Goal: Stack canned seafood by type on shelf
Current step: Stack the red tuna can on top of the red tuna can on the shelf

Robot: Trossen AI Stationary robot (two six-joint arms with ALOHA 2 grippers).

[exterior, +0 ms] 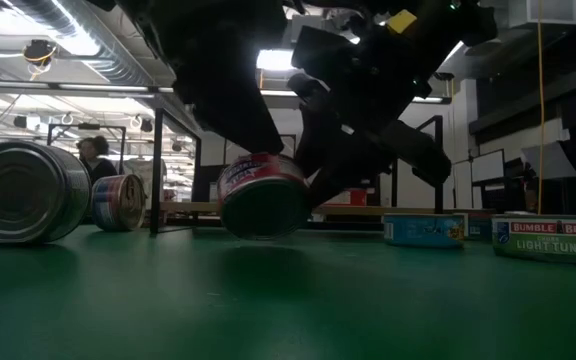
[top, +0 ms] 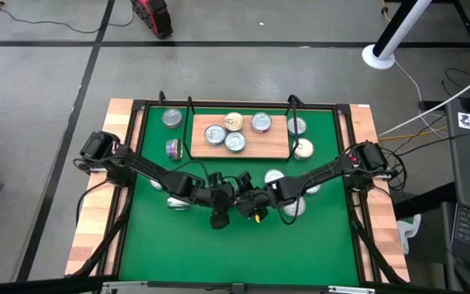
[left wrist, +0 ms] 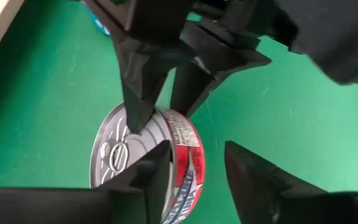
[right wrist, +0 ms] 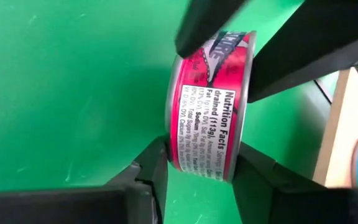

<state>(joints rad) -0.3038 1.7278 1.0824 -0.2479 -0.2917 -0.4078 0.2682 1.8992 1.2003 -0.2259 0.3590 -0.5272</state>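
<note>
A pink-labelled tin [right wrist: 207, 106] stands on edge over the green mat at mid-table, between my two grippers; it also shows in the low view [exterior: 263, 195]. My right gripper [right wrist: 201, 149] is shut on it. My left gripper [left wrist: 197, 149] is open. The wooden shelf [top: 276, 147] at the far middle carries several tins lying flat. In the high view the arms hide the held tin. My right gripper pinches the tin's two flat faces near the rim, one finger [right wrist: 157, 165] on the bottom face and one on the lid side [right wrist: 246, 134]. The fingers come from the table's right. The tin is on edge, slightly tilted; whether it touches the mat I cannot tell. My left gripper has one finger [left wrist: 154, 174] in front of the lid [left wrist: 120, 146], and I cannot tell whether it touches. Its other finger [left wrist: 253, 180] stands apart from the tin.
Loose tins lie on the mat around the shelf: one at the far left [top: 171, 118], one on edge [top: 173, 149], two right of the shelf [top: 303, 149], others beside the arms [top: 294, 208]. Black wire posts [top: 190, 110] rise at the shelf's sides.
</note>
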